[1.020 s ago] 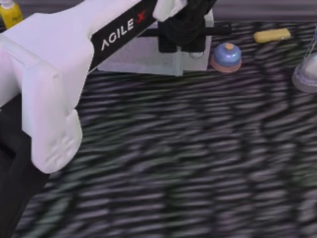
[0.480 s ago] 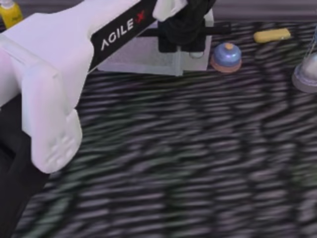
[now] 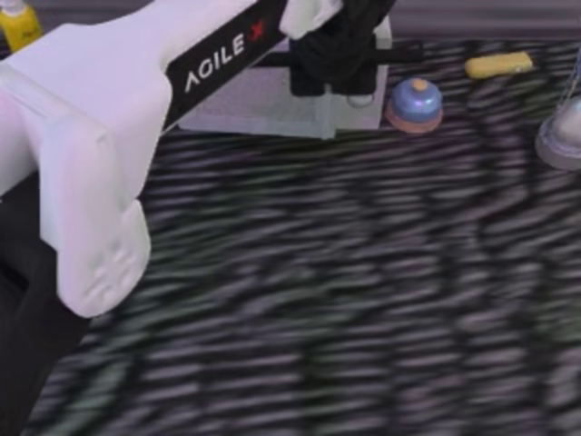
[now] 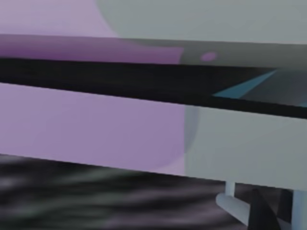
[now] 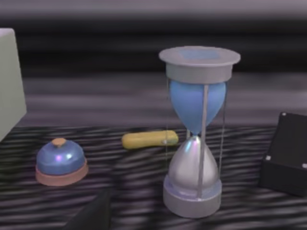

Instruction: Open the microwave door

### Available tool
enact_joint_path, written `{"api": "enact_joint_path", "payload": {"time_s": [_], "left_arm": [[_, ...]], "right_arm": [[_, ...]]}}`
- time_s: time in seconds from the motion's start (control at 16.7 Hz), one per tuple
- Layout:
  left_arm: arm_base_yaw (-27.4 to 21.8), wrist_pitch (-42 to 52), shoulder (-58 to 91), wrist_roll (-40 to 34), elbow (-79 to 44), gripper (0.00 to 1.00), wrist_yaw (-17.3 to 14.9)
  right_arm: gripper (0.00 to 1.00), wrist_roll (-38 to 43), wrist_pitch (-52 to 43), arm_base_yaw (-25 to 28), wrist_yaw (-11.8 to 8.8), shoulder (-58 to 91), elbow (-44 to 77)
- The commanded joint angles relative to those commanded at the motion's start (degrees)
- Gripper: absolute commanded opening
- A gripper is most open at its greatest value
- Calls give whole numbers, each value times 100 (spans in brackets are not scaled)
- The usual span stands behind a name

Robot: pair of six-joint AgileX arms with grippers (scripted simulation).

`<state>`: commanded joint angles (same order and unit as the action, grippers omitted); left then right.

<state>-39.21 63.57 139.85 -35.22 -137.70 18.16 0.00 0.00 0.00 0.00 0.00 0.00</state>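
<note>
Currently, step in hand: the left arm (image 3: 118,100) reaches across the back left of the counter (image 3: 363,300) to the microwave (image 3: 263,104), which stands at the back, left of centre; I judge the door-opening step is under way or about to start.
Left end effector: it sits at the microwave's front right corner, a dark mass in the top view (image 3: 340,54); whether its fingers are apart or together I cannot tell.
Microwave door: the left wrist view shows a pale panel (image 4: 244,139) very close, with a slim pale bar (image 4: 232,206) at its edge that may be the handle; whether the door is ajar I cannot tell.
Next move: it likely calls for a firm hold on the handle, then a pull along the door's swing.
Right arm: parked off the right side, not in the top view.
Count: one microwave, one blue bell (image 3: 415,103), one yellow oblong (image 3: 498,64), one hourglass (image 5: 196,134), one black box (image 5: 288,155), one yellow bottle (image 3: 18,23).
</note>
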Motion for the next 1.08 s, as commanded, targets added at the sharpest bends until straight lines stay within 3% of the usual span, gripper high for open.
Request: {"api": "enact_joint_path", "payload": {"time_s": [0.54, 1.08], "left_arm": [[63, -692, -750, 481, 1279, 0, -171], [64, -702, -760, 487, 1298, 0, -179]], "right_arm": [[100, 0, 0, 0, 0, 0, 0], [100, 0, 0, 0, 0, 0, 0]]}}
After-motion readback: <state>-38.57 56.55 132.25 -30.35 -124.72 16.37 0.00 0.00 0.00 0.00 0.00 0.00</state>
